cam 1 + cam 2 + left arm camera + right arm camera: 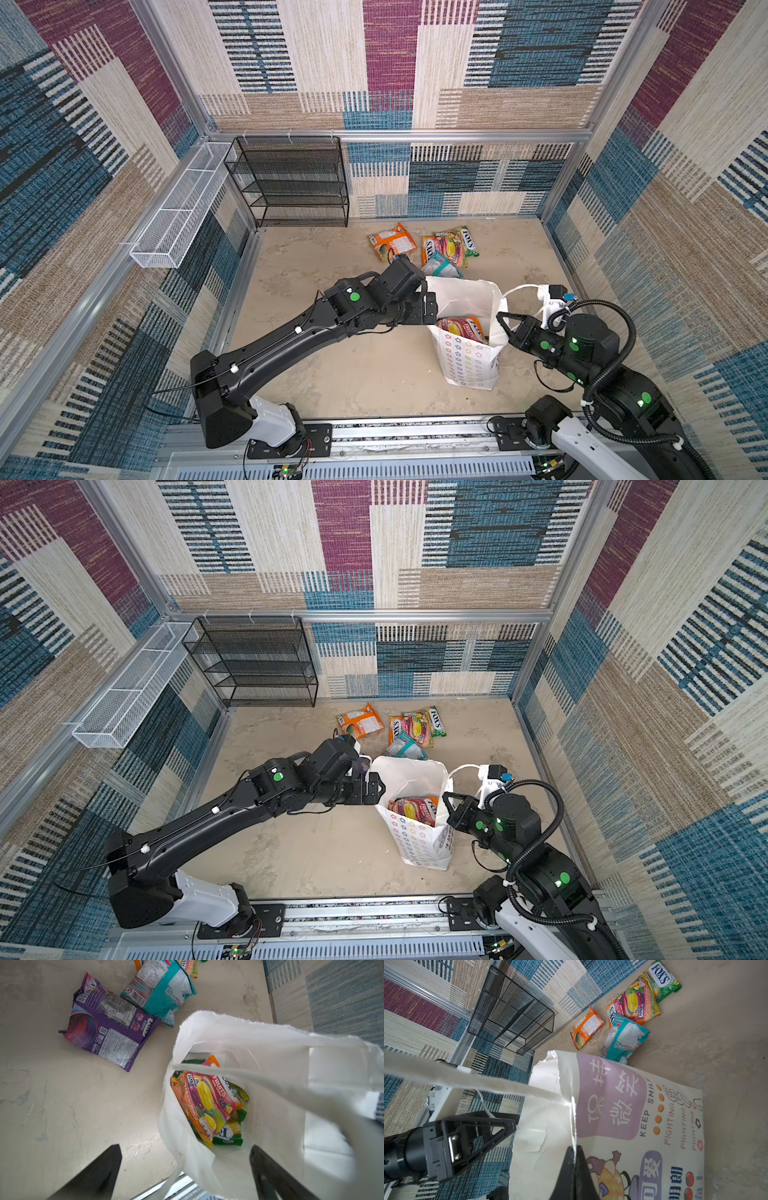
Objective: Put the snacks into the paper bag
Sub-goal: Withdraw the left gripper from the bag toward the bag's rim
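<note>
The white paper bag [467, 365] [417, 841] stands upright and open in both top views. Several snacks [461, 328] [209, 1105] lie inside it. My right gripper [505, 318] [574, 1148] is shut on the bag's right rim, pinching the paper edge. My left gripper [432, 309] [185, 1147] is open and empty at the bag's left rim, with one finger over the table and the other over the bag's mouth. Behind the bag an orange packet [391, 243], a multicolour packet [444, 249], a green packet [464, 237] and a teal packet [442, 268] lie on the table. A purple packet [108, 1024] lies by the teal one.
A black mesh shelf [291, 183] stands at the back left, with a white mesh basket [183, 208] fixed to the left wall. Patterned walls close in the beige table [332, 374] on three sides. A metal rail [415, 428] runs along the front edge.
</note>
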Available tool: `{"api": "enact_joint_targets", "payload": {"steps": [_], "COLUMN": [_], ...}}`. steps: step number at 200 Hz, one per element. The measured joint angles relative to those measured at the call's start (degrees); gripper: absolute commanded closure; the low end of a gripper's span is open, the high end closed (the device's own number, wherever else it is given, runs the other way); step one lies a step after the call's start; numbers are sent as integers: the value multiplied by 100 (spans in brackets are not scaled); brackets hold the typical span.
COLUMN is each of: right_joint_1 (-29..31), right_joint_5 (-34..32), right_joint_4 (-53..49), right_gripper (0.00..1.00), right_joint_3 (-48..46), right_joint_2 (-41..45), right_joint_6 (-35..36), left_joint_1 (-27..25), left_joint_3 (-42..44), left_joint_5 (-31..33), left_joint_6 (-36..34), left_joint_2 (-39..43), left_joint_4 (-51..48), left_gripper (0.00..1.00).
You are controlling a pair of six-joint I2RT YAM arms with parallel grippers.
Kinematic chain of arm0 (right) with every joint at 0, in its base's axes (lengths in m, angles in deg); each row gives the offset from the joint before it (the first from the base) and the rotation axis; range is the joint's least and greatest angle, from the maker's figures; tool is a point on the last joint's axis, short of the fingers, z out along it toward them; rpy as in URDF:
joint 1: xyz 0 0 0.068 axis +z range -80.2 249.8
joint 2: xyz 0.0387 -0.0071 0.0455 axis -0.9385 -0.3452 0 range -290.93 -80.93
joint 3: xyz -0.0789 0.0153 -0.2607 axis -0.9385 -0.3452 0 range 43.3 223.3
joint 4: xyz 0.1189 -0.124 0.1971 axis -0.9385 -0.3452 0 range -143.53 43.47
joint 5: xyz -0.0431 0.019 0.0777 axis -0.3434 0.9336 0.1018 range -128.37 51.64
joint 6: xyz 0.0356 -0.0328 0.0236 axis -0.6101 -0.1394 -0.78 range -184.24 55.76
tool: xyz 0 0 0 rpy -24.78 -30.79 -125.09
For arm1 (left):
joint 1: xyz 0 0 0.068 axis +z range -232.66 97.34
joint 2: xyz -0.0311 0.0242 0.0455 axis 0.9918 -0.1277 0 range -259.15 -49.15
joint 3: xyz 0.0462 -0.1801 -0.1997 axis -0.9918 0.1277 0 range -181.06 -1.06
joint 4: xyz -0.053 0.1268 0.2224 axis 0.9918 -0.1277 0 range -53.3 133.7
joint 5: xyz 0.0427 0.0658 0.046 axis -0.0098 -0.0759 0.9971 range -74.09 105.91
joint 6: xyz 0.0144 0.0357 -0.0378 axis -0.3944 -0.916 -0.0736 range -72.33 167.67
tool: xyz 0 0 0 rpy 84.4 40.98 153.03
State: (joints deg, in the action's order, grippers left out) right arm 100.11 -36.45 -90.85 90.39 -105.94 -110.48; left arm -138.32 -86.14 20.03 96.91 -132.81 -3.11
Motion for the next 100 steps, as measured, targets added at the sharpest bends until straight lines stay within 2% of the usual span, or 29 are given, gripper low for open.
{"api": "enact_joint_targets", "payload": {"steps": [32, 60, 100], "right_joint_1": [0, 0, 0], "right_joint_5": [-63, -101, -157], "right_joint_4": [-94, -111, -177], "right_gripper": [100, 100, 100], "right_joint_3": [0, 0, -13], "right_joint_2": [111, 146, 205], "right_joint_6": [31, 125, 195], "left_joint_1": [275, 378, 396], "left_joint_3": [-76, -122, -240], "left_joint_5": [-144, -372, -619], "left_joint_6": [201, 358, 501], "left_joint_2": [-317, -479, -748], "left_joint_4": [168, 273, 369], "left_gripper": [19, 38, 56]}}
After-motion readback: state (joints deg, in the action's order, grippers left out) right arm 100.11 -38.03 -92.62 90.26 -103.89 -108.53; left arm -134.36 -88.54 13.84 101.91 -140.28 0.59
